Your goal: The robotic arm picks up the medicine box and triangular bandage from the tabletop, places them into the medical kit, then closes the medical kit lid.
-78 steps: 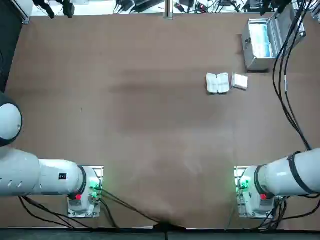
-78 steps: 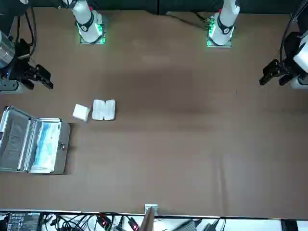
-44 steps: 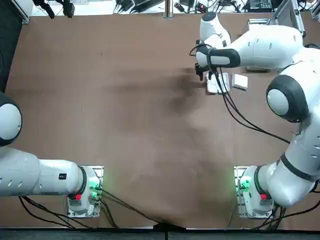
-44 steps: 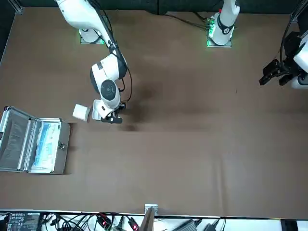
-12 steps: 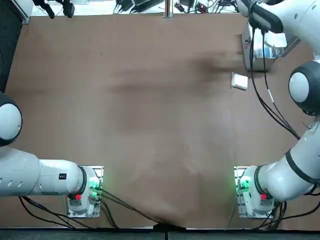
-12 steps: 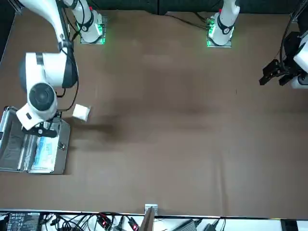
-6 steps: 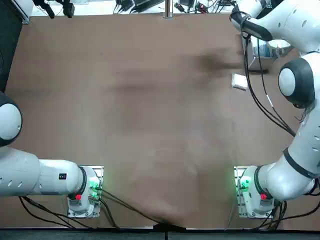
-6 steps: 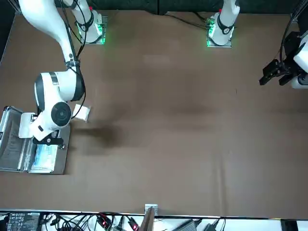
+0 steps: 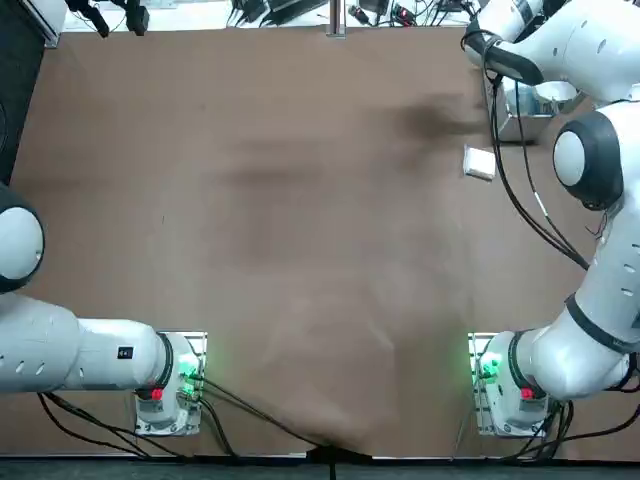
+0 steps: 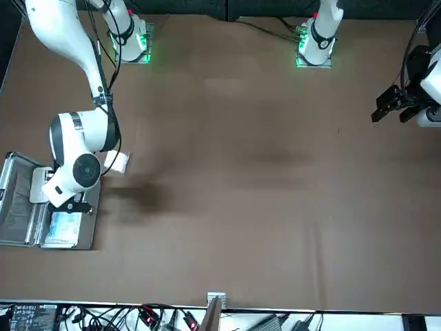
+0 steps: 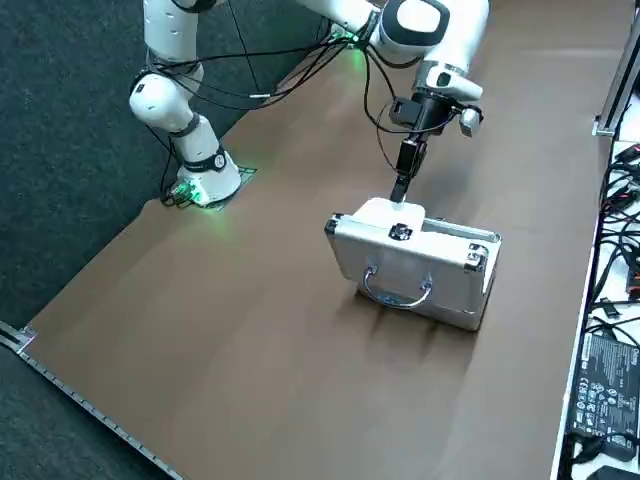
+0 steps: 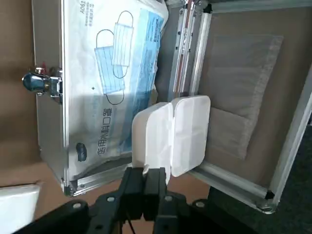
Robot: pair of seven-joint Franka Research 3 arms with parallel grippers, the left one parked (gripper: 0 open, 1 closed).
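From my feed: desk (image 9: pixel 300 250) plain brown. Arm (image 9: pixel 610 200) at right of the top view glossy white, dark grey bands. Case (image 11: pixel 420 265) silver. Wrist view: I read packet (image 12: pixel 109 83) as white and pale blue with printed masks; two-lobed pack (image 12: pixel 170 134) plain white; fingers (image 12: pixel 156 183) black.

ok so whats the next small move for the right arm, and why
Probably lower the tool slightly and settle the two-lobed white pack on the mask packet: it is gripped over the open medical kit, straddling the hinge side, so easing it away from the lid first seems wise.
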